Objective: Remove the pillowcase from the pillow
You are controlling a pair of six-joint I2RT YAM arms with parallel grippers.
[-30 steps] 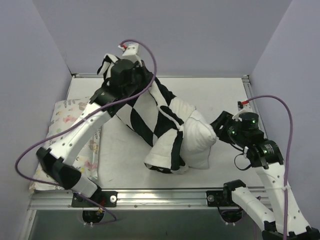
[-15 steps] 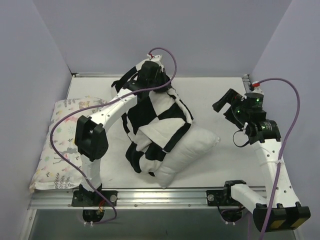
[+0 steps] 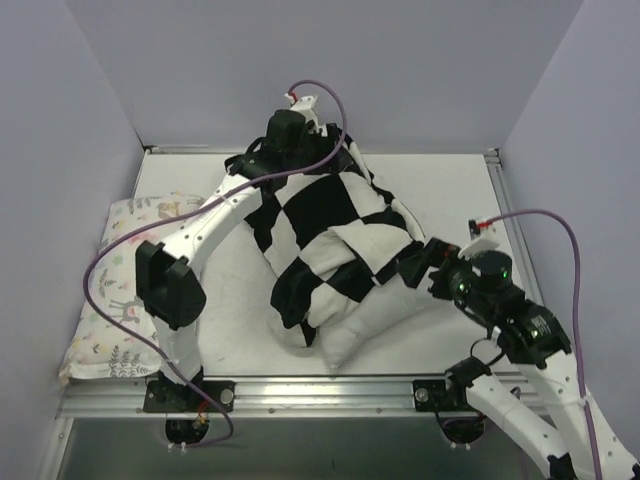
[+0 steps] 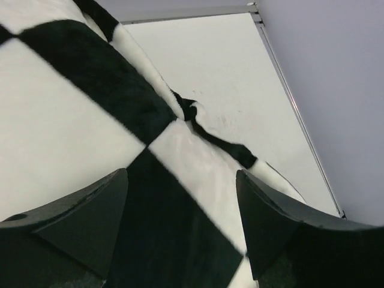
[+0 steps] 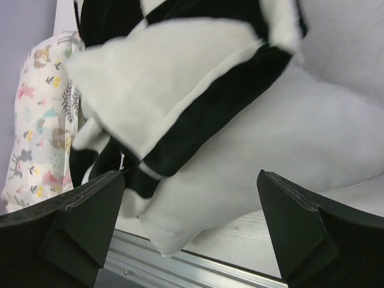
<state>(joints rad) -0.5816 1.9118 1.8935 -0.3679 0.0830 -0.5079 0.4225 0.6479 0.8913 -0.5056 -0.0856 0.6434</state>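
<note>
Pillowcase [image 3: 320, 215]: large soft fabric cover in big black-and-white checkerboard squares, heaped mid-table, draped over the far and left part of the pillow and rising toward the far edge.
Pillow [image 3: 372, 312]: large plump plain white rectangular cushion, lying aslant under the cover, near-right end and near corner bare; how much sits inside the fabric, impossible to tell.
Left gripper [image 4: 182, 173]: reaching to the far side above the top of the heap, fingers spread well apart, checkerboard fabric directly below and between them, nothing pinched as far as the wrist view shows.
Right gripper [image 5: 191, 174]: well above the table at the right end of the pillow, jaws as wide as they go, holding nothing, pointed at the bare white end and the folded checkerboard hem above it.
Why so placed: probably one arm at the cover's far end to pull, the other at the exposed pillow end to pin it down, so that fabric and filling part.
Progress: partly peeled by the look of it, not yet off.
Next need: likely a firm hold on bare pillow only, then a fresh pinch of fabric at the far end.
Risk: hem caught together with the pillow.
Floral-print white pillow [image 3: 120, 260]: flat along the left edge of the white table [image 3: 450, 190], apart from the heap.
</note>
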